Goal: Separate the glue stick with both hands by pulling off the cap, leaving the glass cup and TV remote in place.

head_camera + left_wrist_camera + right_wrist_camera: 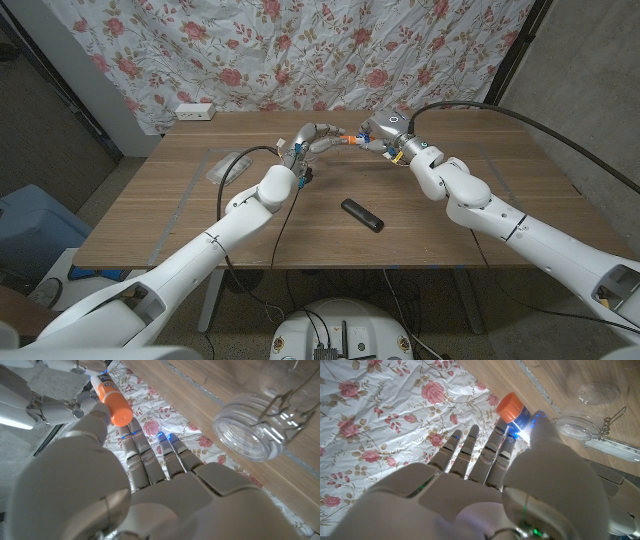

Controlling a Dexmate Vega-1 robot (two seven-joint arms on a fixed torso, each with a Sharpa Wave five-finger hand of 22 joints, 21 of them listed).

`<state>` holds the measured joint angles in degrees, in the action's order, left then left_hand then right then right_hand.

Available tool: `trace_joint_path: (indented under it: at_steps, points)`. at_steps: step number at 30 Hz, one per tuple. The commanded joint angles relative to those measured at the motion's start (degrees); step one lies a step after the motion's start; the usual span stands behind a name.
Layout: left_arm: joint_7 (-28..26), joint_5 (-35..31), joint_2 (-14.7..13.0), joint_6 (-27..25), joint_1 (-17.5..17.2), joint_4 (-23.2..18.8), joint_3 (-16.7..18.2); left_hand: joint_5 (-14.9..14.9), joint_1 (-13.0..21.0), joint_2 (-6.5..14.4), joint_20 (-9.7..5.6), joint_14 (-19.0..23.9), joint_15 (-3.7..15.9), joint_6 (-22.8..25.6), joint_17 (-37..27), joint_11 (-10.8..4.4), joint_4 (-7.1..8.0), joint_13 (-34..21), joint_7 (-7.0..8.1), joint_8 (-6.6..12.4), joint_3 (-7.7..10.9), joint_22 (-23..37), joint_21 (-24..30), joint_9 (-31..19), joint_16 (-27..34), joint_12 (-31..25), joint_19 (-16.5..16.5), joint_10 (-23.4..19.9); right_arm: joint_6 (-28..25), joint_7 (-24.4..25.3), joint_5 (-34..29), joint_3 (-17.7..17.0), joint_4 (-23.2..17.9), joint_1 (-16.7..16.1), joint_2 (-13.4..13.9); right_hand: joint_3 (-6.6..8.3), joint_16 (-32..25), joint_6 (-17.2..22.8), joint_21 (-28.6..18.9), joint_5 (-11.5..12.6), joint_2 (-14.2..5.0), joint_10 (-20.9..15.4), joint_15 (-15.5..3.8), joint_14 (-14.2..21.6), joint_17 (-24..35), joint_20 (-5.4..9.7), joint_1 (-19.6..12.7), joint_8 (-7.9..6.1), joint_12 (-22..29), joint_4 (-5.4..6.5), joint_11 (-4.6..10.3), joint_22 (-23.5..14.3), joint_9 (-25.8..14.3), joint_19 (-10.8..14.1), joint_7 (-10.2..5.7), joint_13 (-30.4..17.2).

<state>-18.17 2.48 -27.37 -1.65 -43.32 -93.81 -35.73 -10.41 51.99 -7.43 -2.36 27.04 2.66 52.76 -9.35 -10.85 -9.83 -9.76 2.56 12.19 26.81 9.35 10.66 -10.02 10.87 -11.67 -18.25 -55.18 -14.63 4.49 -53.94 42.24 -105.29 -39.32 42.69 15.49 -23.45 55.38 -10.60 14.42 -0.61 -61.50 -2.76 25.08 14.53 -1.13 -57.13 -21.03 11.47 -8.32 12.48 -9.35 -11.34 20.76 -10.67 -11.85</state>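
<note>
The glue stick [350, 139] hangs in the air beyond the TV remote [361, 215], pinched by the right hand, with the left hand [312, 138] still open around its cap. It looks light, stiff and slick, so I'd squeeze the orange cap [114, 402] hard and hold the body near the seam.

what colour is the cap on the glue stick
Orange. The glue stick's cap shows best in the left wrist view, between the left hand's still-open fingers.

Wooden worktop [520, 190] carries a black remote [361, 215] near its centre, toward 6 o'clock; a clear glass jar [228, 165] lies on its side at 9 o'clock; a white power strip [195, 112] sits at the 11 o'clock corner
</note>
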Motion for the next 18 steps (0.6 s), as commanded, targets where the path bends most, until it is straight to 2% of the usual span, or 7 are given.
trace_joint_path:
  at_steps: [1,18]
  points:
    - [-2.0,-1.1,0.6,-0.6,-0.6,-0.5,0.1,-0.3,0.7,0.2,-3.82,0.7,2.51,0.9,-0.1,-0.06,-0.11,-0.1,-0.05,-0.06,-0.19,0.2,0.2,-0.2,0.3,0.2,-0.6,-0.7,-1.0,0.3,-0.3,-0.6,-1.0,-0.9,0.3,-0.13,0.0,3.1,-0.1,0.2,-0.14,-0.2,-6.79,0.1,0.2,0.04,0.5,-0.35,0.0,-0.05,-0.03,-0.2,-0.2,-0.1,-2.40,-0.2]
    - [-2.9,-1.4,1.5,-2.3,-0.4,-0.6,-0.2,-0.2,1.0,0.6,-3.56,2.2,2.01,2.9,0.0,-0.38,0.21,-0.2,-0.82,-0.15,-0.86,0.2,0.3,-0.4,0.3,0.1,-1.6,-3.1,-1.4,1.1,0.1,-1.1,-1.0,-1.5,0.5,-0.23,-0.1,3.3,-0.1,0.1,-0.23,-0.3,-6.69,0.2,0.4,0.22,0.6,-0.26,0.0,-0.03,-0.02,-0.2,-0.2,0.0,-2.41,-0.2]
